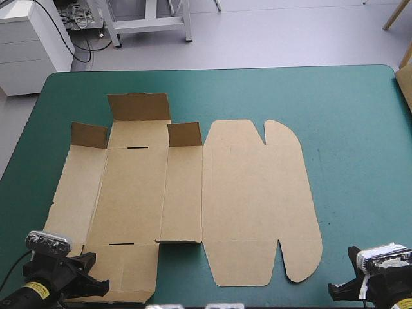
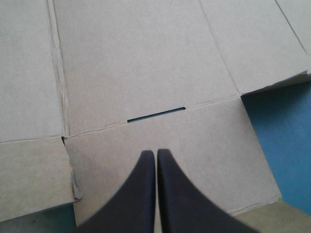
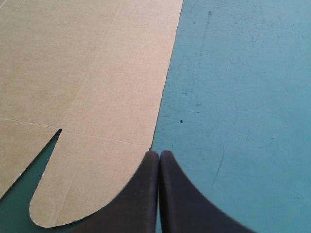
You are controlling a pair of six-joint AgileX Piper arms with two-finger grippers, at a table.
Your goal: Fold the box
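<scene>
The brown box (image 1: pixel 193 199) lies mostly flat on the teal-green cover, with three short flaps raised along its far edge. My left gripper (image 1: pixel 87 277) sits at the near left corner, shut, above the near flap beside a narrow slot (image 2: pixel 156 114); the box (image 2: pixel 146 73) fills that view and my left gripper (image 2: pixel 156 154) holds nothing. My right gripper (image 1: pixel 338 291) is at the near right, shut and empty. In the right wrist view my right gripper (image 3: pixel 159 155) hovers just off the right edge of the box (image 3: pixel 82 77), beside its rounded near tab (image 3: pixel 73 194).
Bare teal-green cover (image 1: pixel 360 161) stretches to the right of the box and along the far edge. Past the far left corner of the table stands a white cabinet (image 1: pixel 29 45). A pale board edge (image 1: pixel 405 77) shows at the table's right edge.
</scene>
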